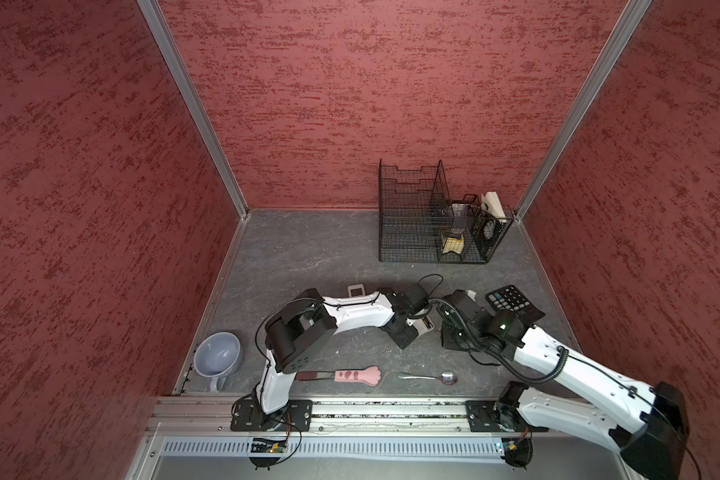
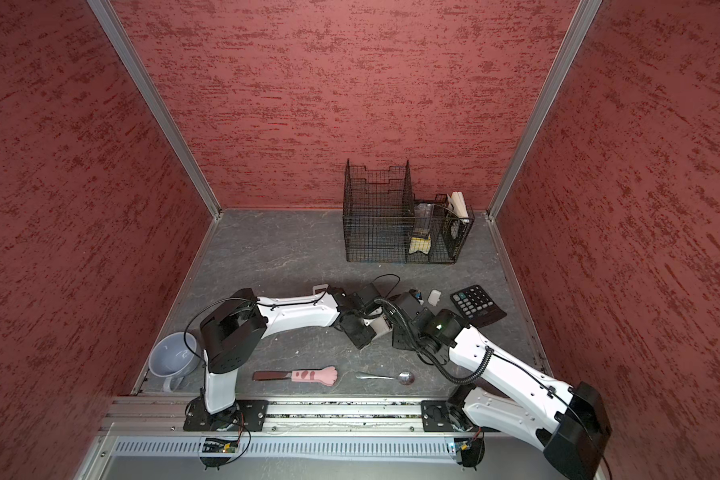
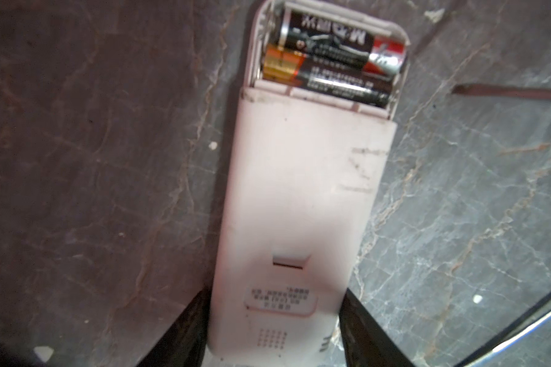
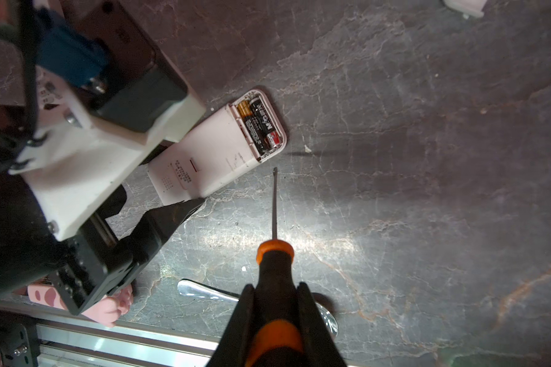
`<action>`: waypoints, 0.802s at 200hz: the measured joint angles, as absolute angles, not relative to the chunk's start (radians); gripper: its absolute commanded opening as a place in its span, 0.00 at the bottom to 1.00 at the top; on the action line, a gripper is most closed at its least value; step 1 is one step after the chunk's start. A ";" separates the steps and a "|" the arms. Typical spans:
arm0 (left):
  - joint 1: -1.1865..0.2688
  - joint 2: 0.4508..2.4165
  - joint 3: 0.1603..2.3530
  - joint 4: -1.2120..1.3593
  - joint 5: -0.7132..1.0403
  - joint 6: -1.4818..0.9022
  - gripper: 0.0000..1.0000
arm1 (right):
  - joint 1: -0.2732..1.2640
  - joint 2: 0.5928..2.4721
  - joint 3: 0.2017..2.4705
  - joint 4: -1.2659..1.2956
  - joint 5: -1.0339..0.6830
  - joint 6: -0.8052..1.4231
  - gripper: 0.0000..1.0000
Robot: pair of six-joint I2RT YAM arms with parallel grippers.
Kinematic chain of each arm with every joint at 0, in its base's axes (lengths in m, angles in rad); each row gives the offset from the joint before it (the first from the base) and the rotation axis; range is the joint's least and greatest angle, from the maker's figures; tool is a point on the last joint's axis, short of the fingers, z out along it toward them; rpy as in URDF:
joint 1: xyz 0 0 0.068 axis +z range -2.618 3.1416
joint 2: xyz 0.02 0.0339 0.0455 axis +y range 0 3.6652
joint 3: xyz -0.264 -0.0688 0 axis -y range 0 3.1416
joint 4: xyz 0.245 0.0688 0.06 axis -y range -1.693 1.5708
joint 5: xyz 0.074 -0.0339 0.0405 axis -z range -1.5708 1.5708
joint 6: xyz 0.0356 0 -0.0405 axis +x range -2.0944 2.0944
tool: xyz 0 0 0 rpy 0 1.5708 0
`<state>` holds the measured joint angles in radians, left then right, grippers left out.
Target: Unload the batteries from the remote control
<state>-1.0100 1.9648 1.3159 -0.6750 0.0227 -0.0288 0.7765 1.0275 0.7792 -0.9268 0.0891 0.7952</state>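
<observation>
Top views, lower left: pale grey ceramic mug (image 1: 217, 353) on the dark marbled desk (image 1: 308, 257). To its right, along the bottom rail: a pink paw-handled tool with a dark flat blade (image 1: 350, 375), then a shiny metal spoon (image 1: 429, 377).

Centre: the left gripper (image 3: 274, 294) is at the white rectangular plastic remote control (image 3: 299, 190), which lies back-up on the desk. Its fingers (image 3: 185, 327) flank the remote's end, one at each long edge. Cannot tell whether they pinch it.

The two black cylindrical batteries (image 3: 328, 60) lie side by side in the open bay, top middle of the left wrist view.

Right of centre: the right gripper (image 4: 275, 286) has its fingers pressed onto a slim black-and-orange screwdriver (image 4: 274, 254). The tip is just beside the bay end, not touching.

Far right: black calculator (image 1: 512, 301). Above it: black wire basket (image 1: 412, 216).
</observation>
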 measured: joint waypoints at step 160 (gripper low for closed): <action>-1.012 1.959 1.305 -0.664 0.022 -0.017 0.63 | 0.703 1.084 0.790 -0.857 0.052 0.673 0.00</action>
<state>-1.0119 1.9594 1.3052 -0.6640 0.0223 -0.0166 0.7033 1.0836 0.7902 -0.8566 0.0517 0.6727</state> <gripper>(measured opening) 0.626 0.216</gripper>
